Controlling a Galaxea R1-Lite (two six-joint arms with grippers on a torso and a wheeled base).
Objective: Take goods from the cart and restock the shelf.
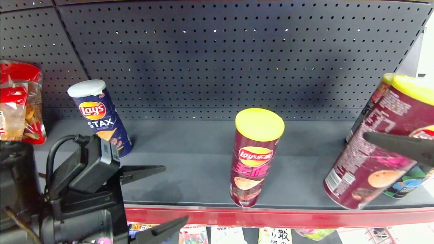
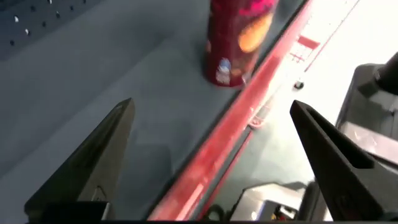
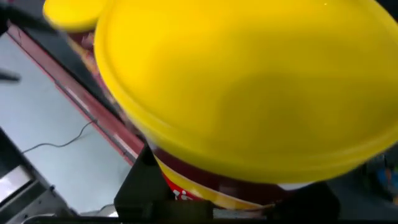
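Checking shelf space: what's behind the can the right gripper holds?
Behind the held can: another yellow-lidded can, mostly covered, and part of a green pack. The rest is hidden.

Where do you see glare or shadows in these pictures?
Head view: broad soft shadows on the pegboard. Left wrist view: the floor beyond the red shelf edge is glared white. Right wrist view: the yellow lid shades darker at its centre.

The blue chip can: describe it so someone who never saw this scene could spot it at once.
Find the grey shelf with the red front edge. On its left part, near the perforated back panel and right of a red snack bag, stands the blue can. It alone has a dark blue body and white lid; the maroon cans to its right have yellow lids.
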